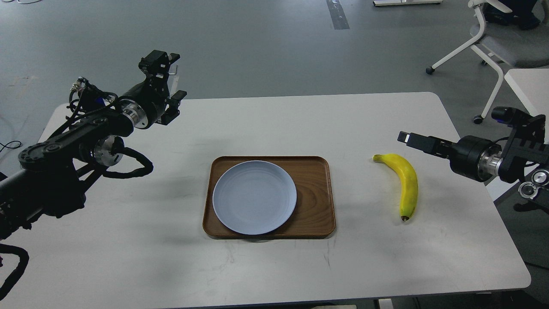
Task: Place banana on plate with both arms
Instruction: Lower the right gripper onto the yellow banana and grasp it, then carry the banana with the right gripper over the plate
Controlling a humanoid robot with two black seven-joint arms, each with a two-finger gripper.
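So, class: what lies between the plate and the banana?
In the head view: the tray's bare wooden right side, then bare white table, between plate and banana.

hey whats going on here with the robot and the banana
Nothing is held yet. The banana lies on the white table, to the right of a wooden tray carrying an empty plate. The right pincer hovers just right of the banana's upper end. The left pincer is open, raised over the table's far left corner.

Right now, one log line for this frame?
banana: on table, right of tray | plate: empty, on tray | left gripper: open, raised, holding nothing | right gripper: near banana, state unclear
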